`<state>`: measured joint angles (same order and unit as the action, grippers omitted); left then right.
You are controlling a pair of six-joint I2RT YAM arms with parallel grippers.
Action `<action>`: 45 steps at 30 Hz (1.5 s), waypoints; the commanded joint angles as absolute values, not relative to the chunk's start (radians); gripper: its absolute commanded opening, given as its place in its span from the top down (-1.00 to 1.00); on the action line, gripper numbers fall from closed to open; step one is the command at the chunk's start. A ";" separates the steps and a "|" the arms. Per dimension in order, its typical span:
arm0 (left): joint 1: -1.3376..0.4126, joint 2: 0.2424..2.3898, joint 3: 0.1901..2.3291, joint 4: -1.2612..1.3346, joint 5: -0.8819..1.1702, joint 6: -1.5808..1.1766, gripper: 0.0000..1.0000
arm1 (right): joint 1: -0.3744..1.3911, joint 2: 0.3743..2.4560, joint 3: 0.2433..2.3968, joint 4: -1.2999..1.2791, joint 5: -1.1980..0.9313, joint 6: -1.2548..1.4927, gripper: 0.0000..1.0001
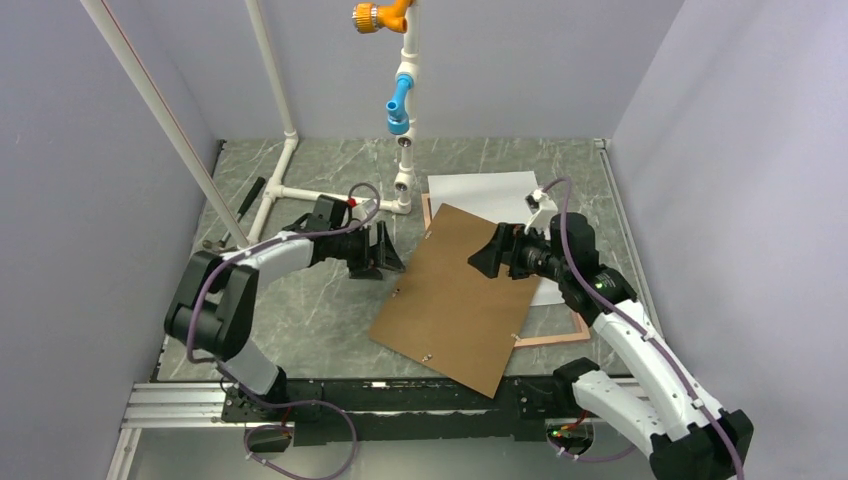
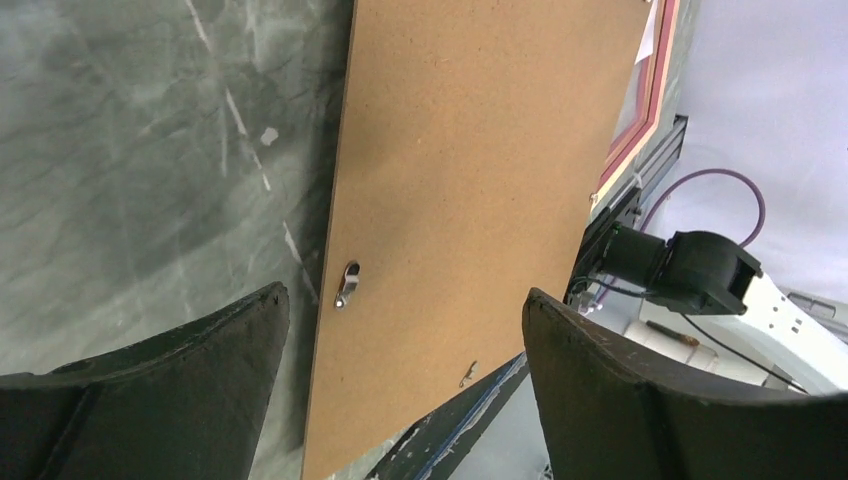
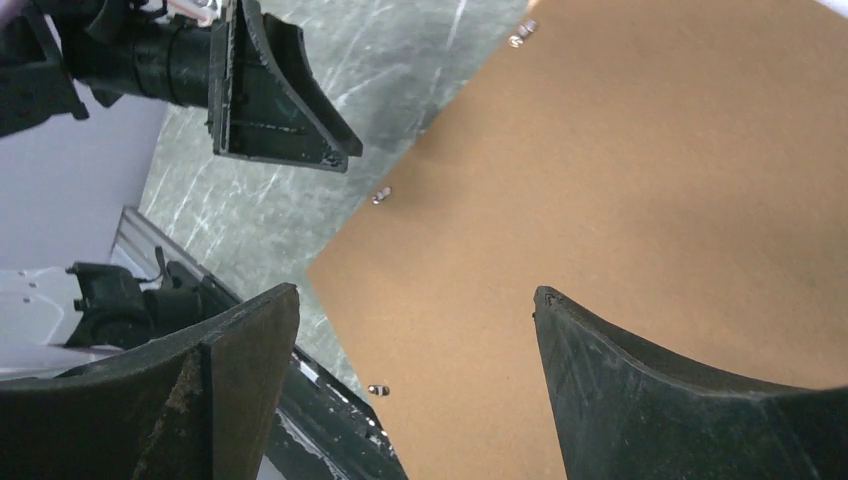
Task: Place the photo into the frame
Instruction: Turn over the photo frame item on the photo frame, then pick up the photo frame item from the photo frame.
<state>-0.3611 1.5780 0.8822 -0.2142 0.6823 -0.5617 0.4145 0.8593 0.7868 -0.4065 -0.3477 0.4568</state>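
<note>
Both left gripper [image 1: 385, 250] and right gripper [image 1: 490, 256] gape wide by a matte brown rectangular board [image 1: 450, 305].

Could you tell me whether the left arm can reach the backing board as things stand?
Probably yes: the open left gripper hovers by the backing board, its left edge bare, nothing between.

Plain brown rectangular backing board [image 1: 462, 295] lies skewed across thin pink-edged rectangular frame [image 1: 552, 341]. Its near corner overhangs the grey marbled table [image 1: 320, 320]. Beside its left edge: left gripper [image 1: 378, 252]. Above it: right gripper [image 1: 490, 260]. Both spread, empty.
</note>
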 commanded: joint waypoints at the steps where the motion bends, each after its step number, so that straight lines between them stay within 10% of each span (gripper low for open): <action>1: -0.391 1.658 0.917 -0.107 0.772 -0.549 -0.77 | 0.313 0.836 0.749 -0.411 -0.454 0.514 -0.78; 14: -0.435 1.883 0.961 0.153 0.901 -0.647 -0.26 | 0.047 0.870 0.689 -0.360 -0.668 0.523 -0.77; 23: -0.443 1.891 0.928 0.205 0.935 -0.658 0.99 | -0.035 0.922 0.718 -0.357 -0.678 0.501 -0.77; 45: -0.280 1.107 0.526 -0.024 0.576 -0.775 1.00 | 0.037 1.542 1.247 -0.429 -0.364 0.493 -0.75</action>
